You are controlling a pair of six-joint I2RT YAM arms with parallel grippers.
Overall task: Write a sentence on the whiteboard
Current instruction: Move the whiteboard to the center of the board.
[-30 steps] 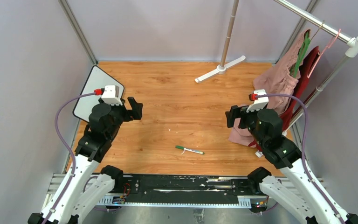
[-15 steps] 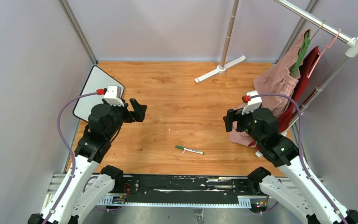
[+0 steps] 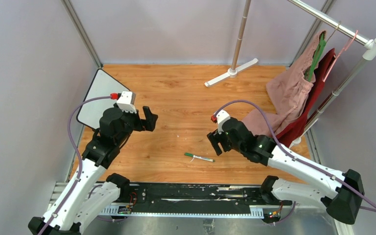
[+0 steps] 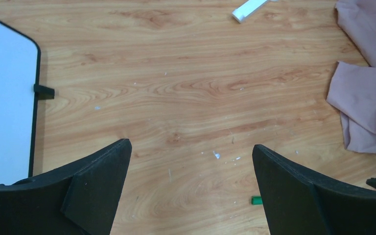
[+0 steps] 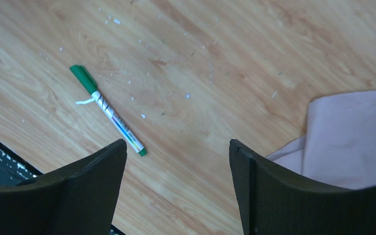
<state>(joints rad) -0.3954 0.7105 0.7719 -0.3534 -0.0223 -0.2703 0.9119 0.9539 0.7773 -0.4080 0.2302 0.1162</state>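
**Whiteboard: far-left corner of table**

I see the whiteboard (image 3: 94, 93) lying white face up at the table's (image 3: 186, 112) far-left corner. Its long axis runs near-to-far on a slant, and the left arm covers its near-right part.

- Left gripper (image 3: 149, 119): jaws wide apart, empty, just right of the board.
- Right gripper (image 3: 217, 142): jaws apart, empty, near the marker (image 3: 199, 157), touching nothing.

Pink cloth (image 3: 286, 90) and red cloth (image 3: 321, 78) hang from rail (image 3: 333, 20). White stand foot (image 3: 231, 72) rests on wooden tabletop (image 3: 186, 103).
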